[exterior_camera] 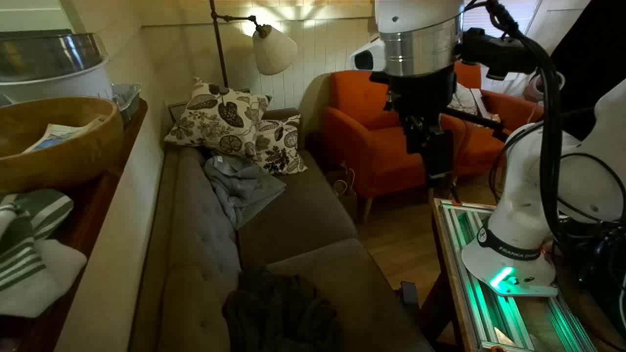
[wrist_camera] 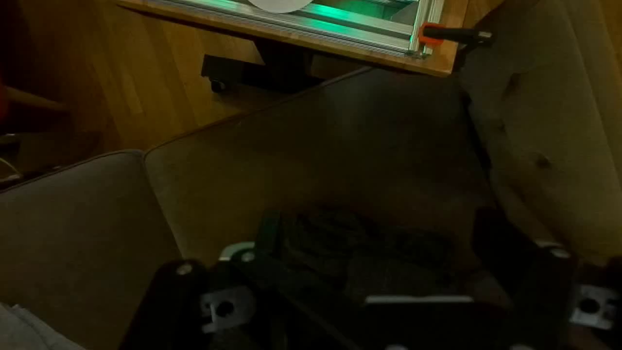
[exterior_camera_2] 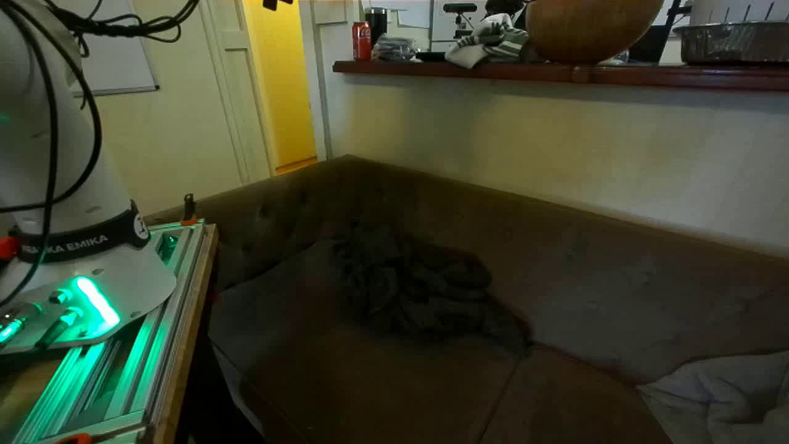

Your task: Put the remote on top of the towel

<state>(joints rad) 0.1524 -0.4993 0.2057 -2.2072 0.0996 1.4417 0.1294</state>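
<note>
Black end effector, dark cloth, orange armchair, cream leaf-patterned cushion

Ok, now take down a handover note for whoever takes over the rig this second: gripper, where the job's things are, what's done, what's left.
Gripper: open, nothing seen in its grasp, over the couch.
Towel: probably the dark crumpled cloth on the couch, but a grey cloth lies beside a patterned pillow too, so confirm which.
Remote: can't be made out in any view; the dark crumpled cloth is too dim to tell whether it lies there.
Done: no placement can be confirmed.
Left: locate the remote, then, if needed, grip it and set it on the towel.
</note>
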